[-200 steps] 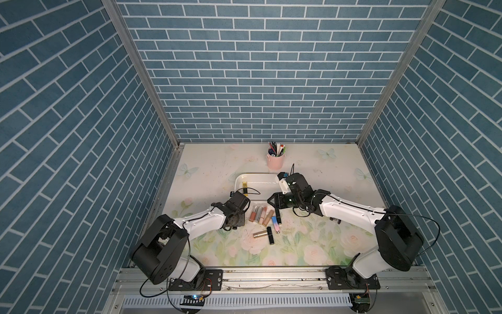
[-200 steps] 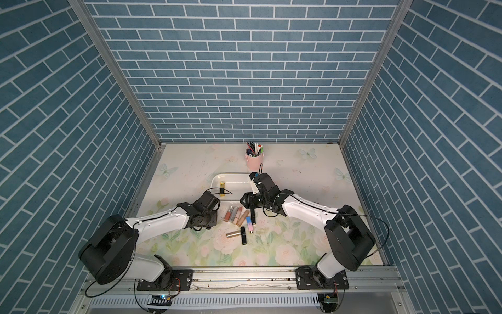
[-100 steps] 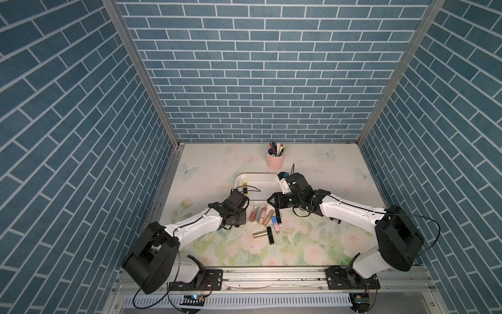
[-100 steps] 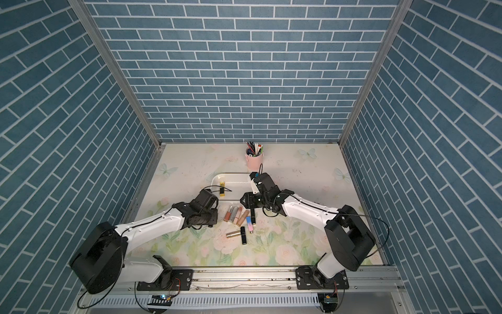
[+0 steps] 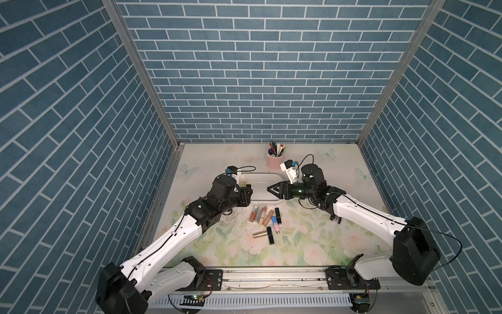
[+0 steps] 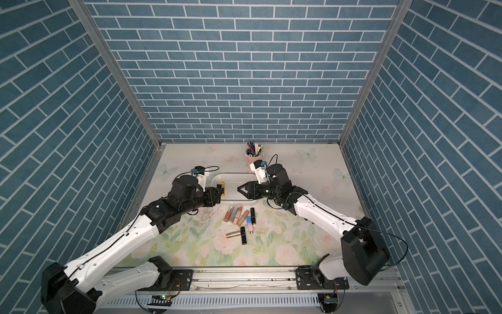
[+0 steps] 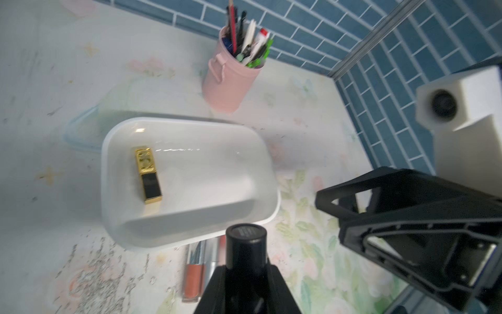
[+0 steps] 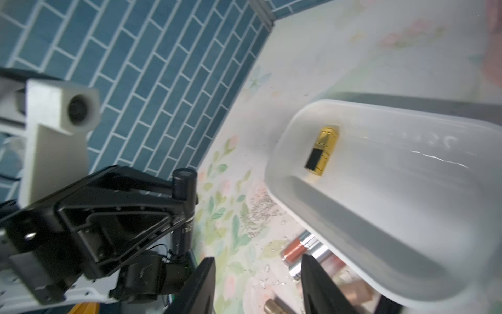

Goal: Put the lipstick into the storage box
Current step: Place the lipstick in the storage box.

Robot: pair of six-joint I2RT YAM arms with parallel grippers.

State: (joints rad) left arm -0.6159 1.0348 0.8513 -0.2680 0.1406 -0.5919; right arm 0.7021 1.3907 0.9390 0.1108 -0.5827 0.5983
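Both top views show the left gripper at the left end of the shallow, round-cornered white plastic storage box, farther in than a second ago; the right gripper faces it from the right end. Left wrist: jaws clamped on a round black lipstick above the near rim; a square gold lipstick (glossy) lies inside. Right wrist: jaws apart and empty, loose tubes on the flowered mat beneath.
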